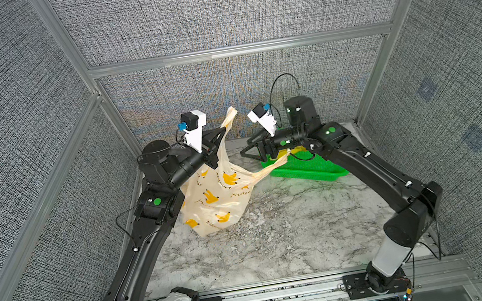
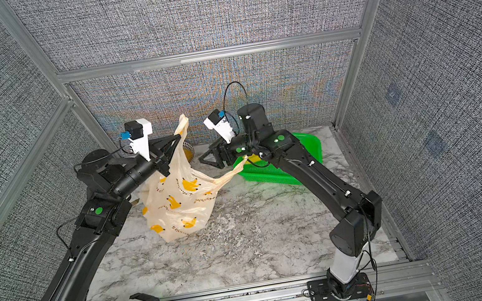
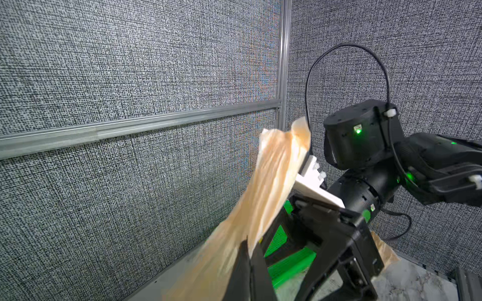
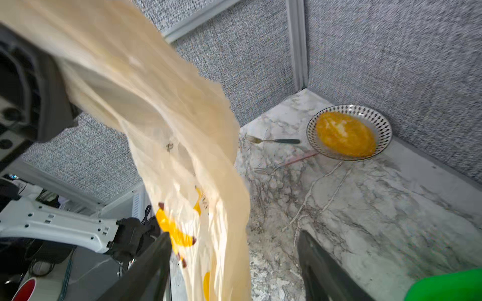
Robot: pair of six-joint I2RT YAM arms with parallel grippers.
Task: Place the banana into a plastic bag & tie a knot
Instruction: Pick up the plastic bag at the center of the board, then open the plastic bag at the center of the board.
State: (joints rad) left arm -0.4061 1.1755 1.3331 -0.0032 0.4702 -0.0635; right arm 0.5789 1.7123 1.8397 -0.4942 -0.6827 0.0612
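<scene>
The cream plastic bag (image 1: 217, 194) (image 2: 175, 201), printed with yellow bananas, hangs bulging over the marble table. My left gripper (image 1: 223, 131) (image 3: 247, 239) is shut on one handle (image 3: 276, 177), whose end sticks up above the jaws. The other handle (image 1: 269, 169) stretches right, its end under my right wrist at the basket's rim. My right gripper (image 1: 245, 146) (image 4: 233, 234) is open just right of the bag. In its wrist view the bag film runs between the wide-apart fingers. The banana is hidden. No knot shows; the two handles stand apart.
A green perforated basket (image 1: 304, 167) (image 2: 272, 172) lies at the back right under the right arm. A patterned plate of yellow food (image 4: 349, 133) and two forks (image 4: 273, 141) sit in the back corner behind the bag. Grey walls close in on three sides.
</scene>
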